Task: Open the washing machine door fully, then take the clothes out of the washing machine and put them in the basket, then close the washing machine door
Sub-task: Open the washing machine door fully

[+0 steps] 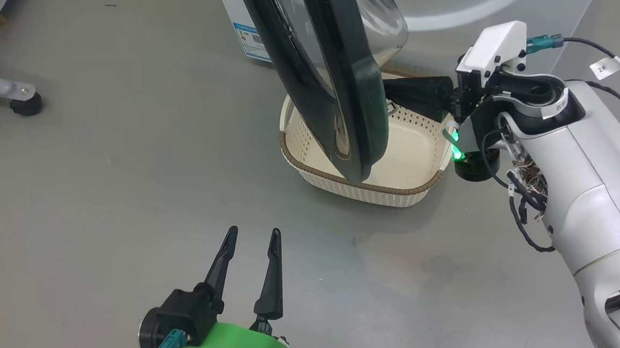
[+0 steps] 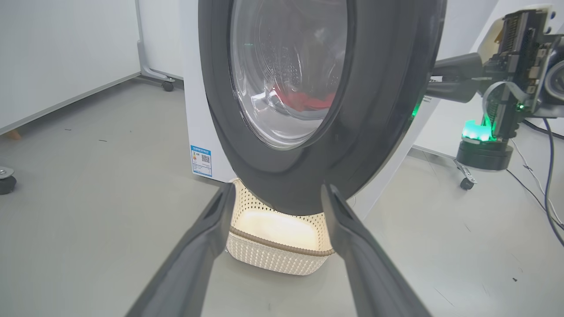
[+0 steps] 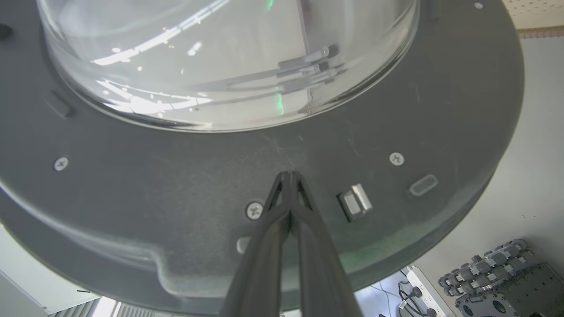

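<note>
Right pincer (image 3: 289,174) closed, tips at washing machine door (image 3: 132,185), inner rim

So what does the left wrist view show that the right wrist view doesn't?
Left wrist view: the open left pincer, red clothes behind the glass, the washing machine front with its blue sticker. Right wrist view: the inner face of the washing machine door close up, with screws and a latch. Both: that door, the basket beneath it, and the shut right pincer at the door's rim.
</note>
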Robot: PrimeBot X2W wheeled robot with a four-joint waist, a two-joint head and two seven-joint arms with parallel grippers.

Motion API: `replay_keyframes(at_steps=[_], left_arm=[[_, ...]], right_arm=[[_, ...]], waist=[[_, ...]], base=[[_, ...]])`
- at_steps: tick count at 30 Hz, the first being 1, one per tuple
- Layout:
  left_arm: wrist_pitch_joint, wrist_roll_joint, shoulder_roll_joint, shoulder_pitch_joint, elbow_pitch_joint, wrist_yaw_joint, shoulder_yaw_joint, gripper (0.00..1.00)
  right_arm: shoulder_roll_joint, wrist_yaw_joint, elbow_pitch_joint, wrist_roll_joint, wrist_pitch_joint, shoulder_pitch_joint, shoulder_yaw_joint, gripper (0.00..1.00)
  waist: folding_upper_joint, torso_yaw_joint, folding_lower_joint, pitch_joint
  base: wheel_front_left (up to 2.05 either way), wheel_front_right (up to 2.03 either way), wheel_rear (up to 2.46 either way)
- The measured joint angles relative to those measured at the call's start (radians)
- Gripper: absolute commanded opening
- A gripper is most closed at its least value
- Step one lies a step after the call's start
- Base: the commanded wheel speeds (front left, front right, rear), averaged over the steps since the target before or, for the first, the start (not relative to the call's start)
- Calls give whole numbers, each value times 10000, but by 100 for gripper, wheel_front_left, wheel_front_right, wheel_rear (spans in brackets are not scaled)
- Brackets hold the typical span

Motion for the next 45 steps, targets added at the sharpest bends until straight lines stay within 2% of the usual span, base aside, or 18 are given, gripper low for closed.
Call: replay_keyframes(at_steps=[18,23,26,29,32,36,41,45], left_arm=[[0,13,2,36,-2,0,81,100],[0,59,0,36,84,0,510,100],[0,102,2,35,153,0,752,100],[0,194,2,31,217,0,1024,100],[0,387,2,29,378,0,1360,100],[0,483,2,30,566,0,1751,100],[0,581,6,45,798,0,2303,100],[0,600,2,167,815,0,2740,100]], right_arm=[[203,0,-548,259,163,548,579,0],[240,33,-821,257,-42,589,508,0],[190,347,-943,38,-270,724,527,0],[-134,871,-1108,-483,-667,753,581,0],[-823,1735,-1381,-1559,-1396,848,821,0],[-1371,2650,-1584,-2516,-2372,1430,922,0],[-1592,2658,-1758,-3020,-3572,2448,740,0],[-2186,2656,-2063,-4092,-4623,3080,901,0]], waist=[[0,-68,0,-76],[0,-204,0,-183],[0,-324,0,-312],[0,-468,0,-483],[0,-653,0,-684],[0,-963,0,-993],[0,-1460,0,-1388],[0,-1932,0,-1681]], base=[[0,0,0],[0,0,0],[0,0,0],[0,0,0],[0,0,0],[0,0,0],[0,0,0],[0,0,0]])
